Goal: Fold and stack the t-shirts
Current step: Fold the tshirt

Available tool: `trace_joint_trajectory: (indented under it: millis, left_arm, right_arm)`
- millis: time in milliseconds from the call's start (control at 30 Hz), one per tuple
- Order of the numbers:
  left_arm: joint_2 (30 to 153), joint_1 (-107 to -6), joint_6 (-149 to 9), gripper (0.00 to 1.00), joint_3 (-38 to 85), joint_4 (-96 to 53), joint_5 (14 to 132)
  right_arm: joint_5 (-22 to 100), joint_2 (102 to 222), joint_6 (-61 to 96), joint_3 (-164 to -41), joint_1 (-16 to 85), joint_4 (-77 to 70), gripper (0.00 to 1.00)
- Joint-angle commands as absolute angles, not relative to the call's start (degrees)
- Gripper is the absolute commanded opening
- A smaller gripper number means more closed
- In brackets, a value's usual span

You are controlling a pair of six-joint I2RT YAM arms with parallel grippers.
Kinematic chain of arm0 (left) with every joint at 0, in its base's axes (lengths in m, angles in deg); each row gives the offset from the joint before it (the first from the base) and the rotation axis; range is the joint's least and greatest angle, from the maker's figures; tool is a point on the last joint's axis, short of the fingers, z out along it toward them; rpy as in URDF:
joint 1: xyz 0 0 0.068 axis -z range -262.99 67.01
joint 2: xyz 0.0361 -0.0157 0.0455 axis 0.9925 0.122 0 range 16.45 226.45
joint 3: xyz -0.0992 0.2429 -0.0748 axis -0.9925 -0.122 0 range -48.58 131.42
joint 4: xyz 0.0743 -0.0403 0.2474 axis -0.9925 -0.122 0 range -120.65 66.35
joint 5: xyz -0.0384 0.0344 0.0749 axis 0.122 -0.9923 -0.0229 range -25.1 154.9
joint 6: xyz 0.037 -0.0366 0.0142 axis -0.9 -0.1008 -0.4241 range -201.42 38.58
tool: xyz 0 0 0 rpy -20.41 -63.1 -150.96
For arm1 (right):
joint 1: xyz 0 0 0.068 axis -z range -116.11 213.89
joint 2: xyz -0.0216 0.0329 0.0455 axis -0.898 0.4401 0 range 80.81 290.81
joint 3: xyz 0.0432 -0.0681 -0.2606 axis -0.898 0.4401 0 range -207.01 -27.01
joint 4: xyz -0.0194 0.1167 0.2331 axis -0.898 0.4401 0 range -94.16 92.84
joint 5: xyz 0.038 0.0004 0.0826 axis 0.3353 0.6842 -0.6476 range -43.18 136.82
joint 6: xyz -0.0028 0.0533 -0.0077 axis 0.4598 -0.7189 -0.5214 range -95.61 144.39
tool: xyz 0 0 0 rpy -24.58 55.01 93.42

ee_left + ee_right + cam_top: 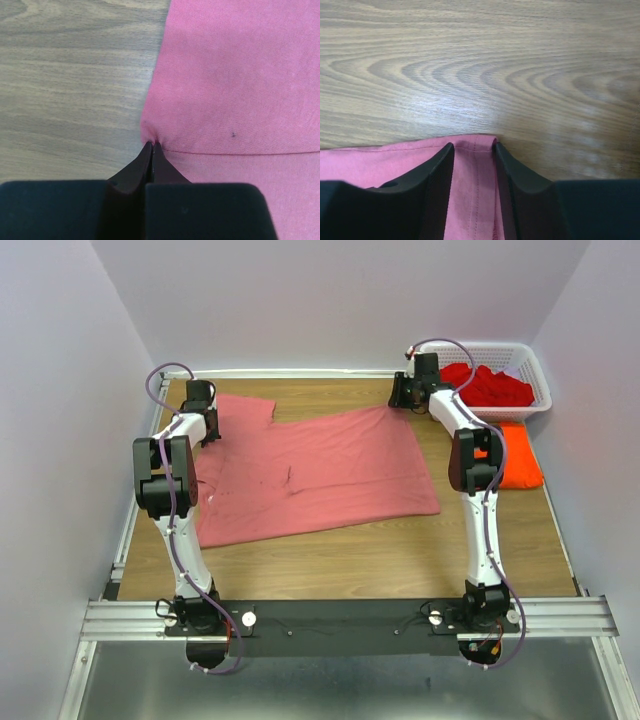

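The fold of the salmon-pink t-shirt (320, 475) looks barely begun: left gripper (152, 145) pinched together on its edge, right gripper (473, 146) apart with the hem corner between its jaws, which I judge must clamp before lifting

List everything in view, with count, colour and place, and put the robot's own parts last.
pink t-shirt: one, faded salmon-pink, spread flat across the middle of the table.
orange t-shirt: one, bright orange, on the table at the right edge, just in front of the basket.
red t-shirts: a heap, count unclear, deep red, inside the basket.
basket: one, white lattice, far right corner.
table: one, wood grain, under everything.
left gripper: one, black, shut on the pink t-shirt's edge, far left.
right gripper: one, black, fingers apart astride the pink t-shirt's far right corner.
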State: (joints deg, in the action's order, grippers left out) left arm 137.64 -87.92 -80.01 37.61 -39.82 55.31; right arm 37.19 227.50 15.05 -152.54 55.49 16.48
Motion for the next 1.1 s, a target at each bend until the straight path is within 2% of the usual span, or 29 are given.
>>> trace_joint_trajectory:
  millis: [0, 200, 400, 600, 1067]
  left_arm:
    - [137.30, -88.70, -80.71, 0.00, 37.20, -41.49, 53.56]
    - [137.48, -88.71, -80.71, 0.00, 37.46, -41.67, 53.82]
    - [138.09, -88.70, -80.98, 0.00, 38.34, -41.67, 54.18]
    - [138.01, -88.62, -80.89, 0.00, 39.05, -41.67, 54.70]
    - [135.29, -88.97, -80.28, 0.00, 40.10, -40.53, 58.04]
  right_arm:
    - [36.62, 232.42, 14.37, -152.95, 54.84, 22.99, 0.43]
    - [37.59, 233.65, 14.02, -155.33, 54.75, 24.14, 0.34]
    - [38.99, 233.39, 14.90, -156.21, 54.75, 24.14, 0.12]
    - [40.93, 231.63, 16.40, -155.68, 54.84, 24.05, 0.01]
    - [38.03, 226.01, 13.14, -153.49, 55.81, 23.96, 0.01]
